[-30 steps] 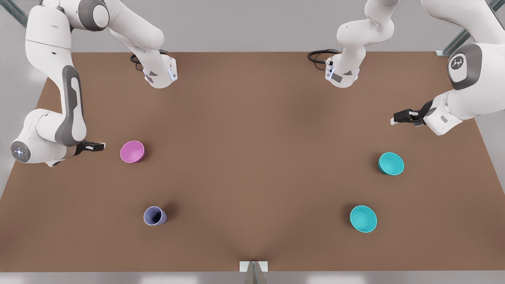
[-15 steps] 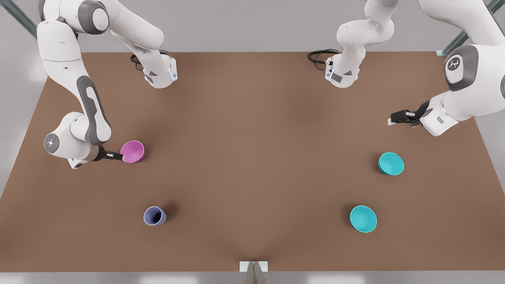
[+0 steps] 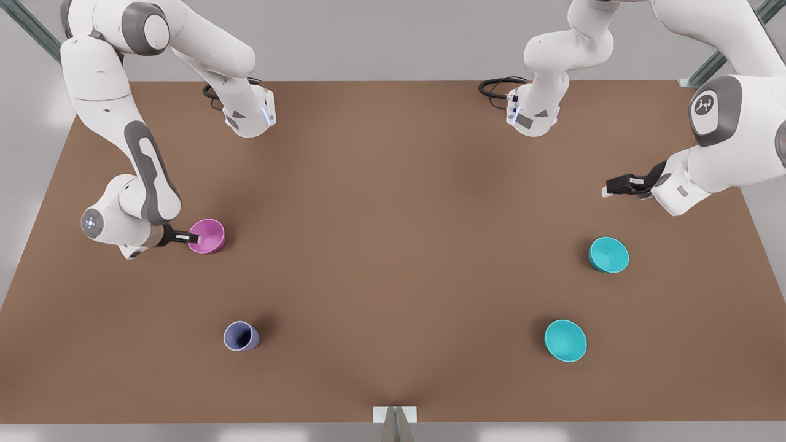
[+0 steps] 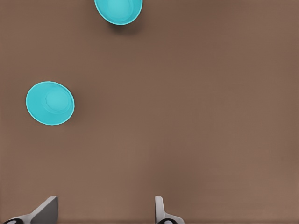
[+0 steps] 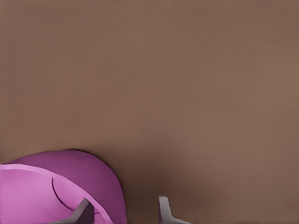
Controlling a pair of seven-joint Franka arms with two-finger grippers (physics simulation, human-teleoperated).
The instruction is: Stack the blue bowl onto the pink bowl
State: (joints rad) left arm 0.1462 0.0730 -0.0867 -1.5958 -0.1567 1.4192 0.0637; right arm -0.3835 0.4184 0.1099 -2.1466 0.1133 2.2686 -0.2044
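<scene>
Right hand straddling the pink bowl's rim; left hand waiting open above the teal pair.

My right hand [image 3: 195, 237] sits at the small round magenta-pink plastic bowl [image 3: 207, 236], fingers [image 5: 83, 212] parted with one inside the wall and one outside, not yet closed on anything. I judge the rim needs to be seated deep between the fingers before a gentle squeeze, since a light bowl can tip. My left hand [image 3: 609, 188] hangs wide open, empty, well apart from the small round glossy teal plastic bowl [image 3: 608, 254] nearest it. On the brown counter [image 3: 393, 245] I count two teal bowls, the second [image 3: 565, 340] closer to the camera, one pink bowl and one lilac-purple cup [image 3: 241, 336].
</scene>
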